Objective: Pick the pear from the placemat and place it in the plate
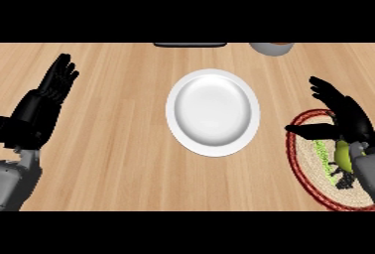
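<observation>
Hovering spread-fingered over the round woven placemat, the right hand lines up on the pear, the white plate waiting beside; the left hand rests open.

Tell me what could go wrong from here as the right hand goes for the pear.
The right hand hangs open over the placemat, and its forearm hides most of the pear, so the grasp may land off-centre. The pear is round and could roll off the mat. The plate is shallow; a release near its rim may let the pear roll out.

Wooden counter, white plate mid-counter, round placemat at right
</observation>
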Robot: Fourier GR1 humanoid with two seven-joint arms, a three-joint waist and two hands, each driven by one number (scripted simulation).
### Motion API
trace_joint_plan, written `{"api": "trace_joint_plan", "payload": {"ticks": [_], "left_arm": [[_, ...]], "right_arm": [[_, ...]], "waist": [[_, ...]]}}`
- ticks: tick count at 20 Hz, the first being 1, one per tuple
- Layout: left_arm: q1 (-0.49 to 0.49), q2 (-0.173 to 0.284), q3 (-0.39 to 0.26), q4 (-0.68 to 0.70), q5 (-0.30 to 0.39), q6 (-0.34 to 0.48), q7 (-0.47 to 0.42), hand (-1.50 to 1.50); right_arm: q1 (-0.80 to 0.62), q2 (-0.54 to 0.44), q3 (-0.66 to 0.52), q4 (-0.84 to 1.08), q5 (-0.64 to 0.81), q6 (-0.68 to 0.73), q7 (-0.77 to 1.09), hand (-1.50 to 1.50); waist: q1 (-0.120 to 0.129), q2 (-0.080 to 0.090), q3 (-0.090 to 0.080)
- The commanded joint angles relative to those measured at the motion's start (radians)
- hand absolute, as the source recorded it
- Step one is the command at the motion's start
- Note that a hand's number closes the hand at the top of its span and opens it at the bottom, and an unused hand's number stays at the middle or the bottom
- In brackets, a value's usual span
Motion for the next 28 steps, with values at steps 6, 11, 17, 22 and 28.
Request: {"api": "trace_joint_plan", "payload": {"ticks": [6,11,17,22,28], "left_arm": [[-0.032,-0.021,-0.023,-0.02,-0.02,0.004,0.043,0.0],[-0.029,-0.034,-0.016,-0.025,-0.035,0.019,0.036,0.0],[-0.049,-0.044,0.016,0.032,-0.028,-0.018,0.01,0.0],[-0.047,-0.037,0.057,0.01,-0.028,-0.047,0.046,0.0],[-0.035,-0.073,0.034,-0.036,-0.083,-0.033,0.078,0.0]], "right_arm": [[-0.173,-0.302,0.12,0.066,0.073,0.39,0.388,-1.5],[-0.251,-0.338,0.188,0.088,0.012,0.675,0.554,-1.5],[-0.394,-0.226,0.216,0.23,-0.041,0.861,0.74,-1.5],[-0.366,-0.202,0.216,0.315,0.078,0.864,0.652,-1.5],[-0.369,-0.162,0.245,0.413,0.232,0.844,0.602,-1.5]], "waist": [[0.021,0.003,-0.002],[0.024,0.0,-0.002],[0.023,0.006,-0.001],[0.012,0.005,0.001],[0.014,0.005,0.001]]}}
